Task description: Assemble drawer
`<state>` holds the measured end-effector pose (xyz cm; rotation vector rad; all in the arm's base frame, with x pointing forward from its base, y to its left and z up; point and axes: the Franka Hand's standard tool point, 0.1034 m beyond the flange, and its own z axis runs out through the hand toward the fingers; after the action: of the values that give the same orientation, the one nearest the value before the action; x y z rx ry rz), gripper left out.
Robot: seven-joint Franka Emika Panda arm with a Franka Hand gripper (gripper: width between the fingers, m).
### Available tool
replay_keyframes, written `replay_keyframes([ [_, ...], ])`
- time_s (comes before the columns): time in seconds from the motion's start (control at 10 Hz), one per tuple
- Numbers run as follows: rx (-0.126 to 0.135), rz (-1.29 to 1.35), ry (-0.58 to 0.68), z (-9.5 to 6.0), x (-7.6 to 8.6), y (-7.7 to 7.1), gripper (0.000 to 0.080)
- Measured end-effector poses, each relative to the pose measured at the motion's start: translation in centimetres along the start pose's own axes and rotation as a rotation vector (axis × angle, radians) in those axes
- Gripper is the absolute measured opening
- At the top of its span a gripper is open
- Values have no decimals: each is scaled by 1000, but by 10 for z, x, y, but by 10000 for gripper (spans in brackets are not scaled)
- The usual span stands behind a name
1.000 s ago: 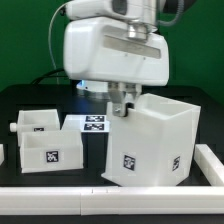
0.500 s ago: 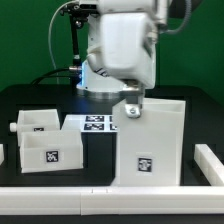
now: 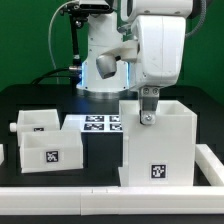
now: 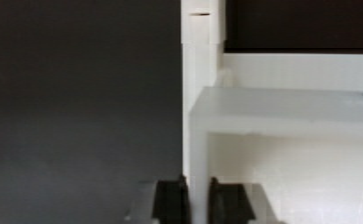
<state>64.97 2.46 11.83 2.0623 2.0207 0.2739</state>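
The large white boxy casing (image 3: 158,145) stands upright at the exterior view's right, with a tag on its front face. My gripper (image 3: 149,112) is shut on the casing's upper wall edge, one finger on each side. In the wrist view the casing wall (image 4: 199,100) runs as a white strip between my two dark fingers (image 4: 173,200), with the casing's inside to one side. Two smaller white trays (image 3: 40,140) sit together at the exterior view's left; one has a knob (image 3: 10,128) and the nearer one carries a tag.
The marker board (image 3: 97,124) lies flat on the black table between the trays and the casing. A white rail (image 3: 60,179) runs along the table's front edge, with another short rail (image 3: 208,160) at the right. The arm's base (image 3: 100,70) stands behind.
The casing, held in my gripper, has swung from a tilted, turned pose to upright and square, and shifted toward the exterior view's right. My arm moved right with it.
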Motion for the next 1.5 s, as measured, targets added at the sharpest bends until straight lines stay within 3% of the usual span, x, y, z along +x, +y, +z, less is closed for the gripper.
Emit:
replay_keyframes([
  [0.2, 0, 4, 0, 0, 0, 0, 48],
  [0.6, -32, 3, 16, 3, 40, 3, 52],
  [1.1, -38, 1, 19, 4, 41, 4, 55],
  [1.2, -38, 3, 19, 5, 41, 4, 122],
  [1.3, -38, 5, 18, 5, 40, 4, 122],
  [1.5, -57, 66, 26, -8, 45, 11, 508],
])
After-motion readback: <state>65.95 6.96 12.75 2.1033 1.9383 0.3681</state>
